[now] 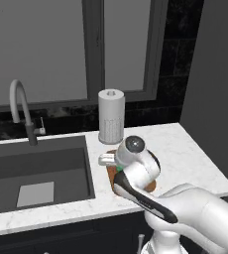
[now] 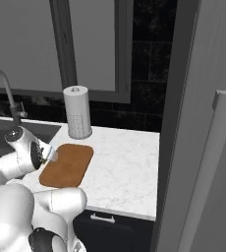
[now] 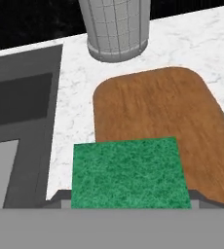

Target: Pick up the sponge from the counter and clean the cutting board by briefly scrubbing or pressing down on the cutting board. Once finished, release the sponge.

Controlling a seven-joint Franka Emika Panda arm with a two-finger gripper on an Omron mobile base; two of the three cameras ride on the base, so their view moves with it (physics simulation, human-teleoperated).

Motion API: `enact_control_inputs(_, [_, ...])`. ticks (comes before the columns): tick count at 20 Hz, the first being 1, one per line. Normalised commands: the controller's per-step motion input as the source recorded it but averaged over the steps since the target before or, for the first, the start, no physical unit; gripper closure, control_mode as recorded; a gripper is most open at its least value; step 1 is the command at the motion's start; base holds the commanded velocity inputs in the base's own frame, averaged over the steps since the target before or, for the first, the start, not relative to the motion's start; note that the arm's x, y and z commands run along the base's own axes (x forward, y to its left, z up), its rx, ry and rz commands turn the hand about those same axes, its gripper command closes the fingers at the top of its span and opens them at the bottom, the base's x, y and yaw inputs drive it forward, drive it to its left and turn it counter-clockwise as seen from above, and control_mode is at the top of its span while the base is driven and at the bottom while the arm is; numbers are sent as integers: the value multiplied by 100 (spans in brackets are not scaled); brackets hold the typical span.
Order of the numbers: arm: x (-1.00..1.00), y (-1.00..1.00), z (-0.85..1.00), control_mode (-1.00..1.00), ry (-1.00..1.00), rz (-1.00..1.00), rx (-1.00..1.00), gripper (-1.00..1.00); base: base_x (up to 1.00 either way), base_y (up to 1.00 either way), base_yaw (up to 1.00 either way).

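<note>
A: Left base view?
B: Arm over the cutting board on the counter; sponge a green sliver beneath the wrist.

A: Right base view?
B: Tool at the board's left edge.

A: Hand view?
B: Tool closed on the sponge, above the board's near-left corner. Paper-towel roll behind.

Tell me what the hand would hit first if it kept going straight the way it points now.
Most likely the cutting board. The hand grips the sponge and points forward and down over the board's near edge. The sponge would touch the wood first. Depth is unclear; the counter lies just beside the board's left edge.
</note>
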Motion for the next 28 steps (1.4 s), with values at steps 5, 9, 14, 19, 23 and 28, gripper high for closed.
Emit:
enact_control_inputs(5, [7, -70, 24, -100, 1, 53, 1, 100, 0, 0, 0])
enact_control_inputs(9, [8, -53, 0, -100, -8, 69, 0, 100, 0, 0, 0])
enact_control_inputs(14, [21, -6, -30, -100, -5, 46, 0, 100, 0, 0, 0])
enact_control_inputs(19, [38, -3, -22, -100, 4, 26, 2, 100, 0, 0, 0])
enact_control_inputs(23, [-2, -16, -29, -100, 1, 15, 0, 100, 0, 0, 0])
enact_control_inputs(28, [2, -8, -35, -100, -3, 9, 1, 100, 0, 0, 0])
